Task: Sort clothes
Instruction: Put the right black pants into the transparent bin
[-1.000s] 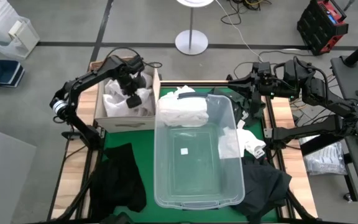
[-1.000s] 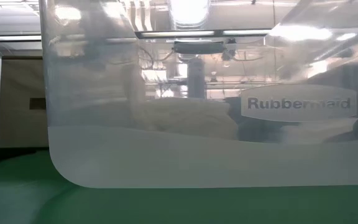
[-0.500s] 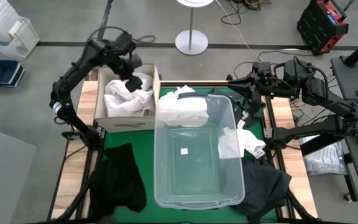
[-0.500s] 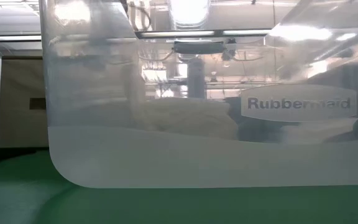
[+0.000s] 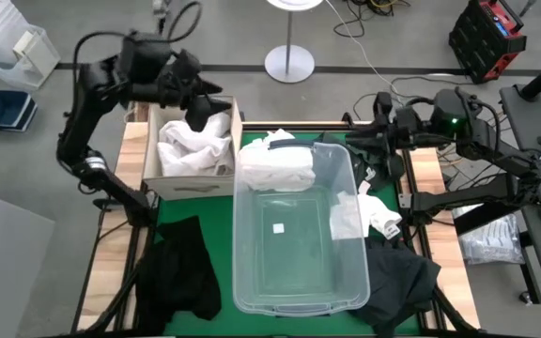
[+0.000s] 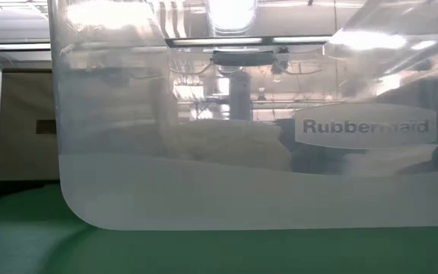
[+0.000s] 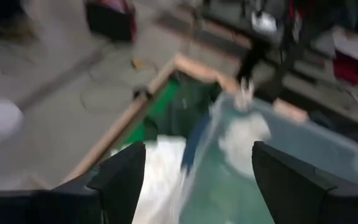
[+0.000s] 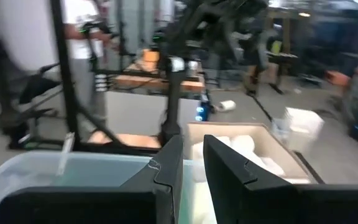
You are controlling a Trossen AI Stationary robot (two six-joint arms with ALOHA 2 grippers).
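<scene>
White clothes lie piled in the beige cardboard box at the far left. My left gripper hangs open high above the box's far rim, with nothing between its fingers. A white garment lies outside the far wall of the clear tub; the low view shows it through the tub's wall. More white pieces lie at the tub's right side. Black clothes lie at the near left and near right. My right gripper waits at the far right, its fingers nearly together and holding nothing.
The tub fills the middle of the green mat, and its wall blocks most of the low view. A lamp stand's round base stands on the floor beyond the far edge. A person stands in the room behind, in the right wrist view.
My left gripper has risen out of the cardboard box, going up and toward the far left, and has tipped from pointing down to a slant. It stays open and carries nothing; the white clothes stay in the box. My right gripper has rolled at the wrist where it hangs.
</scene>
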